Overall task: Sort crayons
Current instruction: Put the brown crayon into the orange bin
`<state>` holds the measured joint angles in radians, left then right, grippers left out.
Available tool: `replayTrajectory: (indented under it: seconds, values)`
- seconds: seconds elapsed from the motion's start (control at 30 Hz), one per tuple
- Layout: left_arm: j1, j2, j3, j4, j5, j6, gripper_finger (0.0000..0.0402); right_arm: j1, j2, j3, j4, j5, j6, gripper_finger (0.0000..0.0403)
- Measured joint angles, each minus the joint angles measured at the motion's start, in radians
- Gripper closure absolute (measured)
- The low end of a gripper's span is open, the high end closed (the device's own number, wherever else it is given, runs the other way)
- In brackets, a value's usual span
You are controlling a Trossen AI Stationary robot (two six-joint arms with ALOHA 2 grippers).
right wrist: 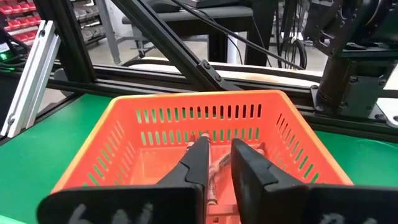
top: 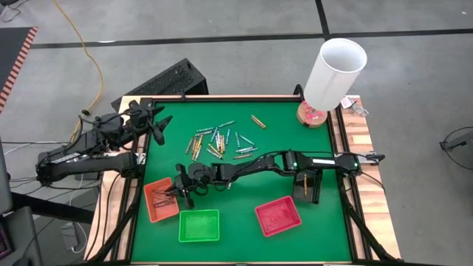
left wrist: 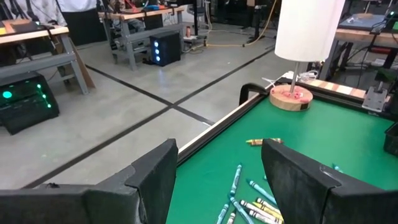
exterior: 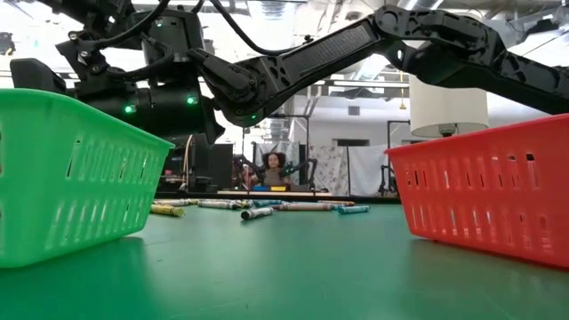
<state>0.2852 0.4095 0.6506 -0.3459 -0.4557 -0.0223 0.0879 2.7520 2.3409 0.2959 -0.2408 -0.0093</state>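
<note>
From above, the right gripper reaches across the green counter and hangs over the orange tray at the near left. The loose crayons lie in a scattered heap toward the far middle of the counter, one gold crayon apart from them toward the lamp. The green tray and red tray sit along the near edge. The left gripper waits at the far left corner.

At counter height, the crayons lie in a row far back, between the green tray and the red tray.

The left wrist view shows the left gripper's fingers spread wide, holding nothing, with crayons beyond them.

The right wrist view shows its fingers slightly parted over the orange tray; a crayon lies on the tray floor between them, not clamped.
</note>
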Motion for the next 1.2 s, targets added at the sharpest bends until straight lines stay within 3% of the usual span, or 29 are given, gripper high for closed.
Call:
replayTrajectory:
  seconds: [0.13,0.27,0.47,0.53,0.7,0.93,1.2]
  values:
    - [0.000,0.000,0.000,-0.023,0.000,0.000,0.0180,-0.028,-0.043,0.000,-0.080,0.000,-0.012,0.0337]
    - [0.000,0.000,0.000,-0.061,0.000,0.000,0.0180,-0.064,-0.154,0.001,-0.271,0.004,-0.042,0.0336]
    - [0.000,0.006,0.000,-0.142,0.078,-0.006,0.0180,-0.097,-0.366,0.002,-0.760,0.008,-0.152,0.0336]
    - [0.000,0.031,0.000,-0.154,0.100,-0.026,0.0180,-0.102,-0.442,0.002,-0.902,0.054,-0.179,0.0337]
    - [0.005,0.196,0.000,-0.184,0.045,-0.098,0.0180,-0.099,-0.604,0.002,-1.164,0.270,-0.223,0.0337]
    - [0.071,0.475,0.000,-0.170,-0.006,-0.232,0.0180,-0.074,-0.765,0.001,-1.311,0.476,-0.198,0.0337]
    - [0.144,0.687,-0.001,-0.168,0.153,-0.273,0.0180,-0.045,-0.832,0.001,-1.384,0.583,-0.174,0.0337]
